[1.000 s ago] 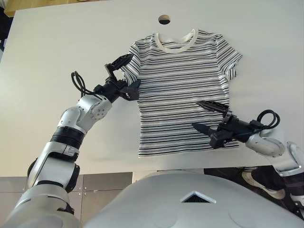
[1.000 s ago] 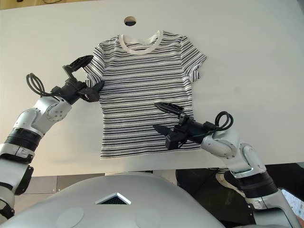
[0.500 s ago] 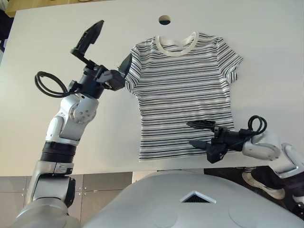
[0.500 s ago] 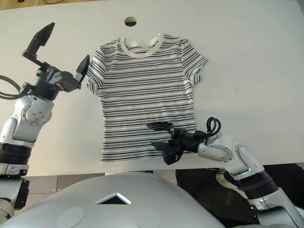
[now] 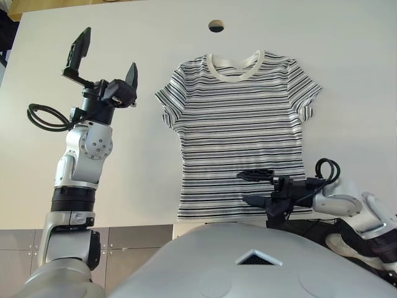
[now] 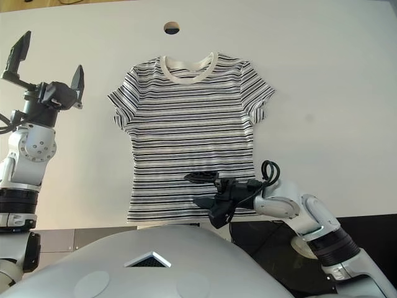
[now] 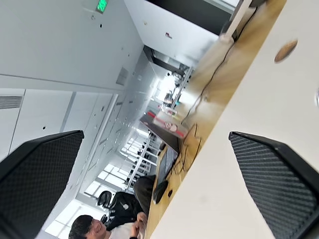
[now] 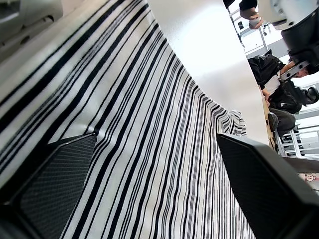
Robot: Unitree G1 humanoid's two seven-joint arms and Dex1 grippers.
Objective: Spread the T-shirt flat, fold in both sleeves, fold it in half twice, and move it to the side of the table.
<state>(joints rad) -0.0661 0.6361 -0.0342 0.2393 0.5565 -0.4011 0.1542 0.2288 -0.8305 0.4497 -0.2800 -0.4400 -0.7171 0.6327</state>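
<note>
White table, one flat T-shirt, left gripper, right gripper, both spread

Office: wooden desk, cabinets, exit sign

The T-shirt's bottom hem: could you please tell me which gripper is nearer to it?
Right. The right gripper, jaws open, is over the T-shirt's lower part, close to the hem. The left gripper, jaws open, is raised over the table, off the shirt's left side.

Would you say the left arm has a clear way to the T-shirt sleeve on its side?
Probably yes: the left tool is open beside the sleeve, with only bare table between them.
</note>
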